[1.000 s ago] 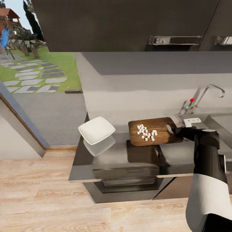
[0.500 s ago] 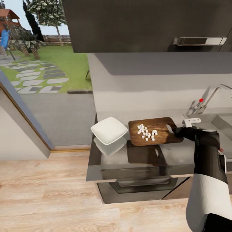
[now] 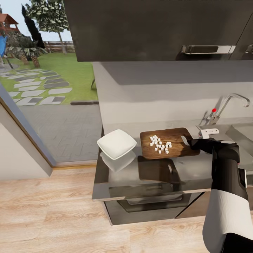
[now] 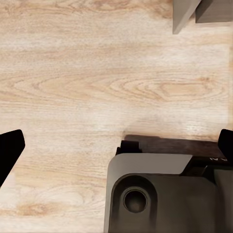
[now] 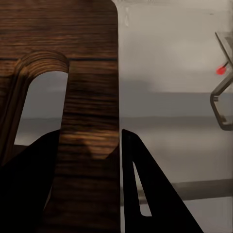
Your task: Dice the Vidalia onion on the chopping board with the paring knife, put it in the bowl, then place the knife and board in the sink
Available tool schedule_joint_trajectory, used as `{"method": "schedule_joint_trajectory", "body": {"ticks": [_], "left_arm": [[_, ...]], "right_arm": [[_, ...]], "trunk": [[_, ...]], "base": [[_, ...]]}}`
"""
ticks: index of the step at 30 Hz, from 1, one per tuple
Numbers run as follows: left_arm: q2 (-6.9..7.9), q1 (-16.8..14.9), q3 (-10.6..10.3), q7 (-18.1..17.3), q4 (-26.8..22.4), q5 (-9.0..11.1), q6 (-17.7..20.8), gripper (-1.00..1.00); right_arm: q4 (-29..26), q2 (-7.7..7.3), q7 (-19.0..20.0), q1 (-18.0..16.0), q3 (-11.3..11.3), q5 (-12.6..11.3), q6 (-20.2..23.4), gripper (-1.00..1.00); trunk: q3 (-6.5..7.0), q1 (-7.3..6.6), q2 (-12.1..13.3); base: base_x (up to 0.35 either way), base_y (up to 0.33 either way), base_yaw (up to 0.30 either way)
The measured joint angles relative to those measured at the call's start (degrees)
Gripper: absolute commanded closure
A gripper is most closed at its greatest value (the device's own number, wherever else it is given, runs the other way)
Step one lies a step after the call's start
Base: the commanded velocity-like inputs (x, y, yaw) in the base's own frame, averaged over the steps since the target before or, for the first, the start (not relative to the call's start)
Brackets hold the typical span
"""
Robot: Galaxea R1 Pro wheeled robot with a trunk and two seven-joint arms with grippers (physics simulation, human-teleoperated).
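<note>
Right gripper point(image 3: 194, 142) clamps the slot-handle end of the chopping board point(image 3: 165, 140), lifted above the countertop point(image 3: 154, 172) with diced onion point(image 3: 160, 144) aboard, beside the bowl point(image 3: 116, 143). Left gripper point(image 4: 116, 148) gapes wide, empty, over floor point(image 4: 97, 73).

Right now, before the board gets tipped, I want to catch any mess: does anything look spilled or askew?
Nothing looks spilled. The diced onion sits in a loose cluster on the chopping board, with none on the countertop. The bowl looks empty. The right gripper clamps the board's slot-handle end.
</note>
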Motion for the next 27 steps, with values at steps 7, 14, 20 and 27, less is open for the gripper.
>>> {"method": "schedule_joint_trajectory", "body": {"ticks": [7,14,20,27], "left_arm": [[0.00,0.0,0.0,0.0,0.0,0.0,0.0,-1.00],[0.00,0.0,0.0,0.0,0.0,0.0,0.0,-1.00],[0.00,0.0,0.0,0.0,0.0,0.0,0.0,-1.00],[0.01,0.0,0.0,0.0,0.0,0.0,0.0,-1.00]], "right_arm": [[0.0,-0.01,0.0,0.0,0.0,0.0,0.0,1.00],[0.0,-0.01,0.0,0.0,0.0,0.0,0.0,1.00],[0.0,0.02,0.0,0.0,0.0,0.1,-0.1,1.00],[0.0,0.04,0.0,0.0,0.1,0.1,-0.1,1.00]], "trunk": [[0.04,-0.01,0.0],[0.04,-0.01,0.0],[0.04,-0.01,0.0],[0.04,-0.01,0.0]], "base": [[0.096,0.157,-0.002],[0.148,0.245,0.000],[0.153,0.256,0.000],[0.150,0.259,0.000]]}}
